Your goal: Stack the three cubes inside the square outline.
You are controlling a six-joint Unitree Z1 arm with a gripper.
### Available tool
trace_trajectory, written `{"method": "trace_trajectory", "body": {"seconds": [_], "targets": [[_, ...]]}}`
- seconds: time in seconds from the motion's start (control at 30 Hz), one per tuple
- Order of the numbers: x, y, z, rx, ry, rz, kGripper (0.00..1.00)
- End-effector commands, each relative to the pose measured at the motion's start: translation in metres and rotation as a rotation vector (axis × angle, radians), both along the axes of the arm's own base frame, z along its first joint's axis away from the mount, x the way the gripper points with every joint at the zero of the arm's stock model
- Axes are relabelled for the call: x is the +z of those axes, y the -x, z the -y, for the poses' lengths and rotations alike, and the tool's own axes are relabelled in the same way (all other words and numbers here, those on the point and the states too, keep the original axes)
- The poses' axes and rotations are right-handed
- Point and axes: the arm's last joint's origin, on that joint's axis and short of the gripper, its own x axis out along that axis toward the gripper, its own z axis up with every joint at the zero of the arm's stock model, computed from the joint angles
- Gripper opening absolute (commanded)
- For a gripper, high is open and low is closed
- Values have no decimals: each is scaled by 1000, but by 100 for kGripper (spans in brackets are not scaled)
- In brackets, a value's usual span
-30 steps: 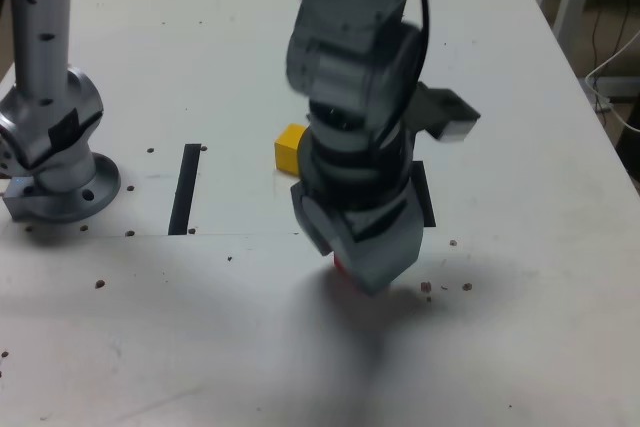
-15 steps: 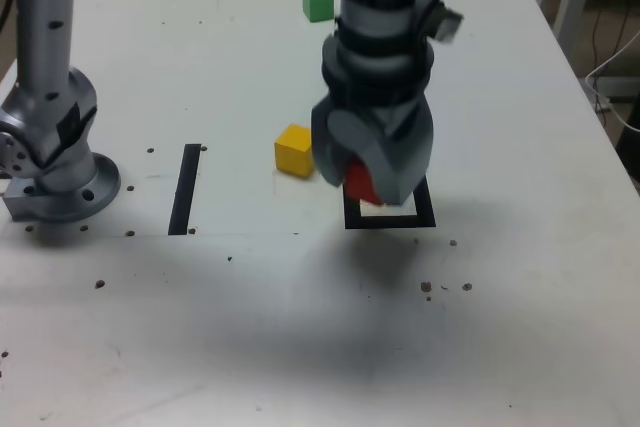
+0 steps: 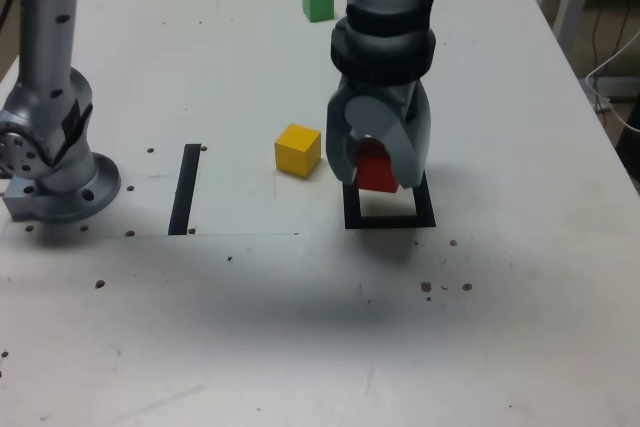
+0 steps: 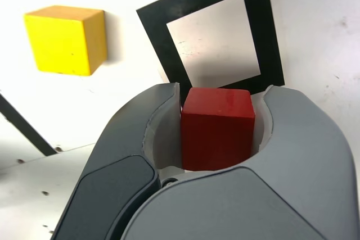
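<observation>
Gripping red cube (image 4: 216, 127), gripper (image 3: 378, 169) pictured above square outline (image 3: 390, 219), mid-table. Risk judged: cube released off-centre, landing on black border; stack misplaced.

White table (image 3: 520, 327), yellow cube (image 3: 298, 150), green cube (image 3: 318, 2)

Fingers (image 3: 348, 147) hide red cube (image 3: 377, 173) sides, square outline (image 3: 390, 219) far edge.

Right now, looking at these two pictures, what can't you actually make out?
- Green cube: absent from the wrist view, outside its frame.
- Red cube: its sides are covered by the jaws in both views.
- Square outline: its far edge is hidden behind the gripper in the exterior view.
- Arm's upper part: cut off by the exterior view's top edge.
</observation>
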Motion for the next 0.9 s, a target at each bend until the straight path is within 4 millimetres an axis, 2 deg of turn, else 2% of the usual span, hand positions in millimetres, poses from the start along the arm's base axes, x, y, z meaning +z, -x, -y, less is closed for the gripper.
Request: {"method": "trace_trajectory", "body": {"seconds": [0.0, 0.5, 0.8, 0.87], "targets": [[-6, -2, -2, 22, 6, 4, 32], [-35, -5, -18, 120, -13, -15, 32], [-47, -9, -20, 126, -15, -22, 32], [-49, -9, -21, 128, -15, -25, 35]]}}
